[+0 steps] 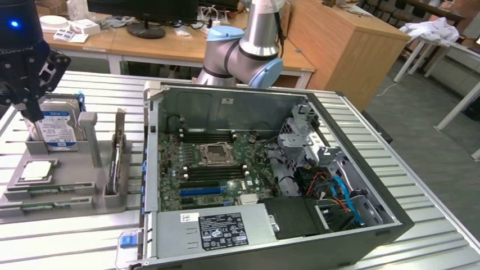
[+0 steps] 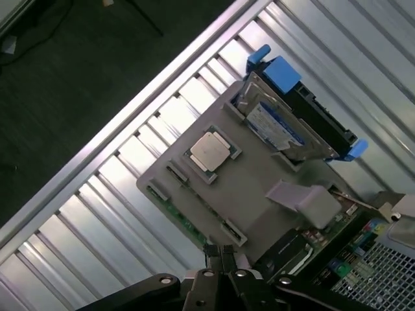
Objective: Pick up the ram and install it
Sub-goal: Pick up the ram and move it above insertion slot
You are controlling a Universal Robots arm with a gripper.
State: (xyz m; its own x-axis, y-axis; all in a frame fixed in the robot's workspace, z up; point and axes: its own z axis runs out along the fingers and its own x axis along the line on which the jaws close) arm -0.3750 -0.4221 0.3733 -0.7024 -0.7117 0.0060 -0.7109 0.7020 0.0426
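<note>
LIVE | black fingers (image 1: 33, 112) clenched, holding nothing | thin green ram stick (image 1: 39, 207) at their 6 o'clock in the exterior view | long axis 9-to-3

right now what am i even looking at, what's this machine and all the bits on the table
This is a robot arm working at a ribbed metal table. One picture comes from a camera off to the side. The other comes from a camera on the arm's wrist, looking down past its gripper. On the table stand an open computer case and a grey tray of parts. The tray holds a hard drive standing upright, a square processor chip and the ram, a thin green stick lying in its slot. The gripper hangs over the tray, shut, holding nothing.
</note>
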